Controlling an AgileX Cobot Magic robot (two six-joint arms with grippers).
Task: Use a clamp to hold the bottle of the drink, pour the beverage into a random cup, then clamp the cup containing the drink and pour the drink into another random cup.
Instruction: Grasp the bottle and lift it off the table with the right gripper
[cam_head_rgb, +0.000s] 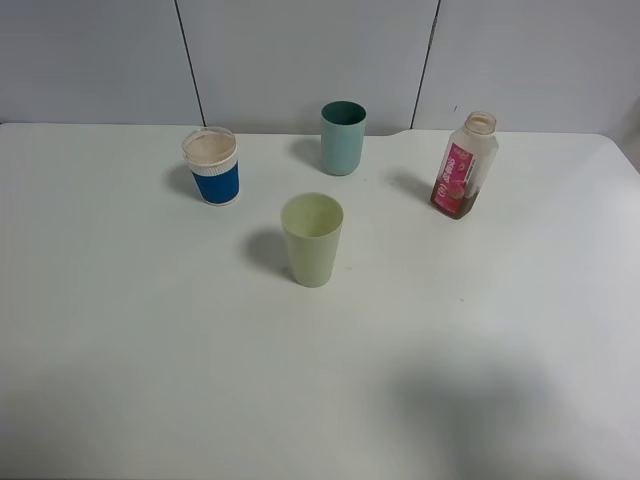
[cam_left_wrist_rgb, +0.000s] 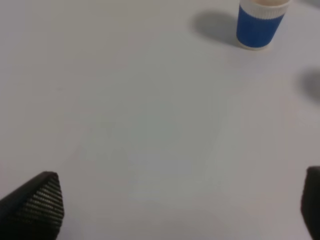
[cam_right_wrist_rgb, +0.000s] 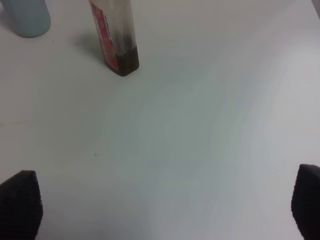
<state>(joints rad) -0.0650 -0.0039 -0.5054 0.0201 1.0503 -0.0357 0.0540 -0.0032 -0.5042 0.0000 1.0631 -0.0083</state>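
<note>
1. Across the whole high view: white surface (cam_head_rgb: 140, 360) w/ four upright vessels, all well apart. No arm enters this view.
2. R gripper (cam_right_wrist_rgb: 162, 202): jaws spread wide, nothing btwn them. The bottle (cam_right_wrist_rgb: 119, 42) stands ahead of it, untouched. L gripper (cam_left_wrist_rgb: 172, 205): also wide open and empty, w/ the blue-and-white cup (cam_left_wrist_rgb: 260, 25) ahead.
3. Bottle: far right of surface, upright, capless, pink-red label down one side.
4. Pale yellow-green tumbler (cam_head_rgb: 312, 240): ctr of surface, nearest the front edge, looks empty. Judged to be the first pour target.
5. Teal tumbler (cam_head_rgb: 343, 138): behind item 4, toward the wall. Not needed.
6. Blue-and-white cup: far left, beige inside. Judged to be the second pour target.
7. Beverage (cam_head_rgb: 455, 203): shallow reddish-brown layer at the bottle base.
8. Step in hand (judged): start, nothing grasped or poured yet. Next move calls for the R gripper to advance, straddle the bottle body and close firmly, keeping it upright since the neck is open.
</note>
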